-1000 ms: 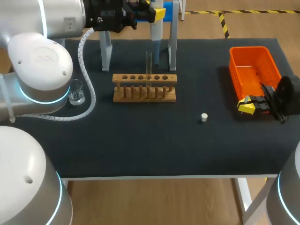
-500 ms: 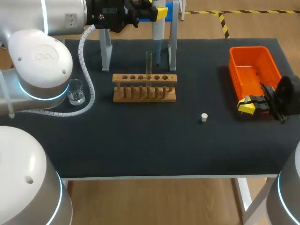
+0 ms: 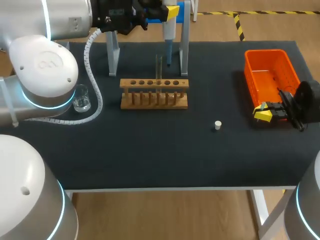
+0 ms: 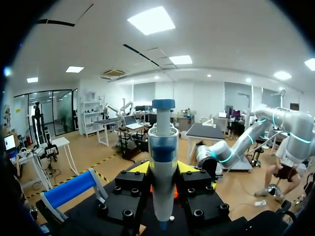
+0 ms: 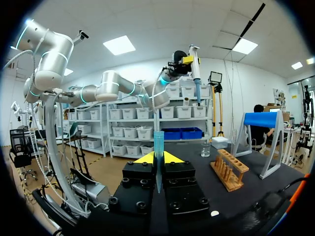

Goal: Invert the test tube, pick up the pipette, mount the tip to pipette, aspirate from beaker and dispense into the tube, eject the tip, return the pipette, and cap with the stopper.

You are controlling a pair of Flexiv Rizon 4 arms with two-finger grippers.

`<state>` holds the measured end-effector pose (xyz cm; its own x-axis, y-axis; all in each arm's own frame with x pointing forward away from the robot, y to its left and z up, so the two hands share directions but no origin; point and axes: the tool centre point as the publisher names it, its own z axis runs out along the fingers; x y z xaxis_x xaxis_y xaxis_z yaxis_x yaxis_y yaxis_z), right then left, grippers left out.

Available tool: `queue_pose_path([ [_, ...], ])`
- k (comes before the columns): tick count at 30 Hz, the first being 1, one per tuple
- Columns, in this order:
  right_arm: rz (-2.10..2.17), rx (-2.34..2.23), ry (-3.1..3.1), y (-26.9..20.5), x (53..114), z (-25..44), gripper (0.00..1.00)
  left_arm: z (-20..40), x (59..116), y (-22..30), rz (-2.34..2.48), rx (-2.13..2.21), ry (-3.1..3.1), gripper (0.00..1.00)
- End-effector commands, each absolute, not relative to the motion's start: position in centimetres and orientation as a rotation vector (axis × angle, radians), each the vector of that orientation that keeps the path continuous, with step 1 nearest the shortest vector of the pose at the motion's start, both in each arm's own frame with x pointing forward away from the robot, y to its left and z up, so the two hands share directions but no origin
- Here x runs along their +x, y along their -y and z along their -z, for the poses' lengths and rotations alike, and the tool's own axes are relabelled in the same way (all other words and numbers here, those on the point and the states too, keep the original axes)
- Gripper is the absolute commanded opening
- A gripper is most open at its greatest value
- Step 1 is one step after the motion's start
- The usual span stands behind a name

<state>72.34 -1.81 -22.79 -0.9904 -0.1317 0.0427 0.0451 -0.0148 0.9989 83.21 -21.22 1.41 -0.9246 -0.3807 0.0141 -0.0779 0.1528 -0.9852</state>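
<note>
Got pipette (image 3: 169, 47); pipette tip (image 5: 158, 140) not mounted yet.
L gripper (image 3: 165, 12) clamps pipette above-behind test-tube rack (image 3: 154, 93); R gripper (image 5: 158, 160) clamps pipette tip, right of rack; aspirate, dispense, eject, capping remain.

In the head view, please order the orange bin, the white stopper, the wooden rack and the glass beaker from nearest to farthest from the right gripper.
From the right gripper:
1. Orange bin, right beside it, just behind.
2. White stopper, toward the table's middle.
3. Wooden rack, past the middle.
4. Glass beaker, far left side.
</note>
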Motion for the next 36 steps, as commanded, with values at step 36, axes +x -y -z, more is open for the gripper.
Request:
queue_pose_path([
  [36,2.151,0.095,2.115,1.8,72.3,22.8,0.00,-0.4,84.1,23.0,1.891,-0.394,-2.232,0.00],
])
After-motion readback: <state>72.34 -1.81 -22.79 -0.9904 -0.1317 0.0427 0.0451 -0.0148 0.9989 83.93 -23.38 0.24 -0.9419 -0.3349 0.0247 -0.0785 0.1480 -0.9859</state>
